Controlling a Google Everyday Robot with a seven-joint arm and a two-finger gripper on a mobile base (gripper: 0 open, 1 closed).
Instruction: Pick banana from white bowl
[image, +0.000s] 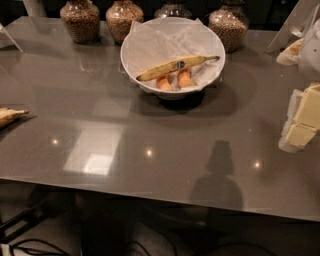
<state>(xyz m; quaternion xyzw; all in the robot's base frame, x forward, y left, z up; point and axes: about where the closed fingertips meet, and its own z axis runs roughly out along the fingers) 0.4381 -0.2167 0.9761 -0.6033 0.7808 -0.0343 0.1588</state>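
The banana (176, 65) is long, yellow and brown-speckled, with a small blue sticker midway. It lies across the white bowl (134, 60), stem toward the right rim. The bowl is lined with crinkled white paper and stands at the back middle of the grey table. Two short orange chunks (174, 80) lie just in front of the banana inside the bowl. My gripper (300, 125) is at the right edge of the view, pale yellow and white and partly cut off. It hangs above the table, well to the right of the bowl and nearer than it, and holds nothing I can see.
Several glass jars of brown grain (80, 20) stand in a row behind the bowl. A second yellow banana (11, 116) pokes in at the left edge. The robot's white arm (311, 47) is at the upper right. The table's front edge (150, 192) runs across the lower view.
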